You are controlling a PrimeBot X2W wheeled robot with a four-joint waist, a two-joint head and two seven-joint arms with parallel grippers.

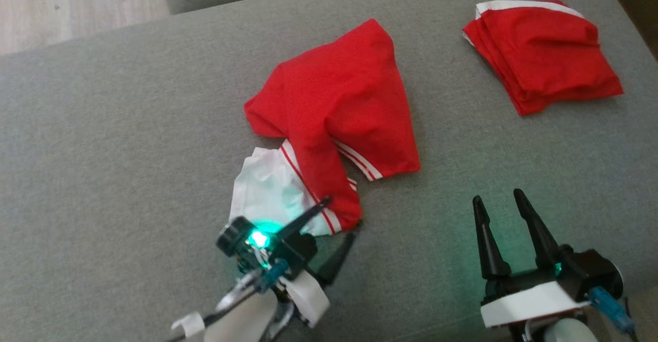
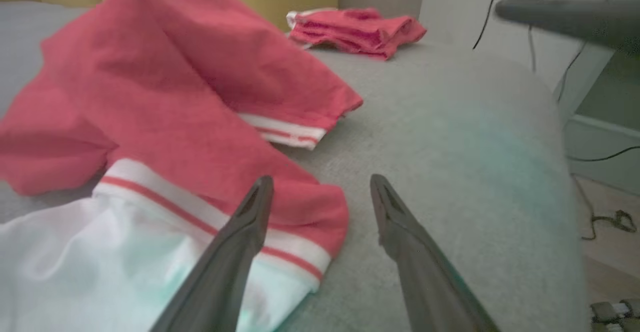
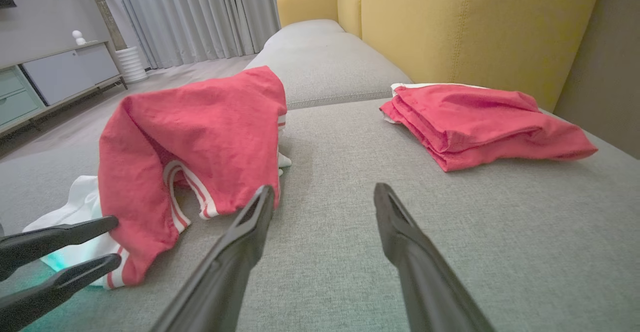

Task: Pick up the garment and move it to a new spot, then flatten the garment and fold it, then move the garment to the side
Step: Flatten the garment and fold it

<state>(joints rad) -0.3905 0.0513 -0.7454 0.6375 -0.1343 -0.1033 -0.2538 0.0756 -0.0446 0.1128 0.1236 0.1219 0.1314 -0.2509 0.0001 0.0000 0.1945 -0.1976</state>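
While the crumpled garment (image 1: 339,95) is lying mid-frame, long axis running top to bottom, the left gripper (image 1: 339,218) is sitting nearest at its bottom hem, fingers spread and empty, and the right gripper (image 1: 498,198) is sitting lower right, likewise open.

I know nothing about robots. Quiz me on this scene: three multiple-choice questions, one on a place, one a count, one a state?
1. Seen from the robot, the folded pile lies which way from the crumpled garment? A) right B) left C) underneath
2. How many heaps of red cloth lie on the grey cushion? A) one B) two C) four
3. The left tool is: A) shut on cloth B) open at the garment's hem C) lifting the garment
1 A: it sits at the head view's upper right. 2 B: one crumpled, one folded. 3 B: its fingers stand apart beside the striped hem.
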